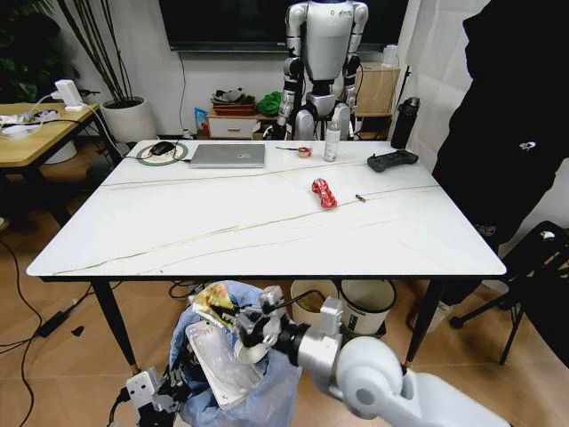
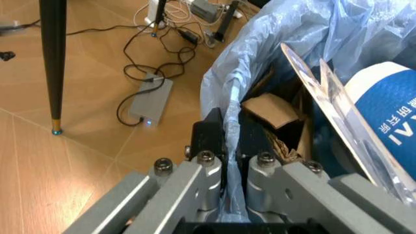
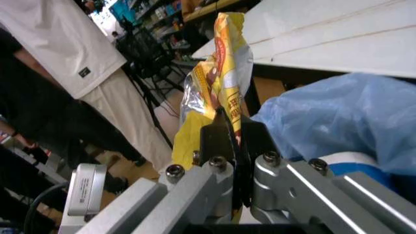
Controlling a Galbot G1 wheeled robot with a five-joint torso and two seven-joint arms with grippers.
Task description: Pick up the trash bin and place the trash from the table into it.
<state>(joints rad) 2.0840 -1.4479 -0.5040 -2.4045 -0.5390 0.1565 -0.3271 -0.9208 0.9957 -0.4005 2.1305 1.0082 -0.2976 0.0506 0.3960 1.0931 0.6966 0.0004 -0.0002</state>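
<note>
The trash bin [image 1: 267, 391], lined with a crinkly light-blue bag [image 2: 260, 44], stands low in front of the table [image 1: 267, 236]. My left gripper [image 1: 171, 390] [image 2: 231, 146] is shut on the bag's rim. Inside the bin lie crumpled brown paper [image 2: 270, 109], a clear white pouch [image 1: 218, 360] [image 2: 318, 92] and a blue-and-white cup [image 2: 390, 102]. My right gripper [image 1: 242, 327] [image 3: 233, 139] is shut on a yellowish wrapper [image 1: 212, 298] [image 3: 227, 63] just over the bin's mouth, below the table's front edge. A red wrapper [image 1: 324, 192] lies on the tabletop, right of centre.
At the table's far side are a silver laptop [image 1: 228, 156], a mouse on a round pad [image 1: 162, 149], a tape roll [image 1: 304, 152], a spray bottle [image 1: 332, 140] and a black controller [image 1: 392, 160]. Round bins [image 1: 364, 304] sit under the table. A person in black [image 1: 507, 133] stands at the right.
</note>
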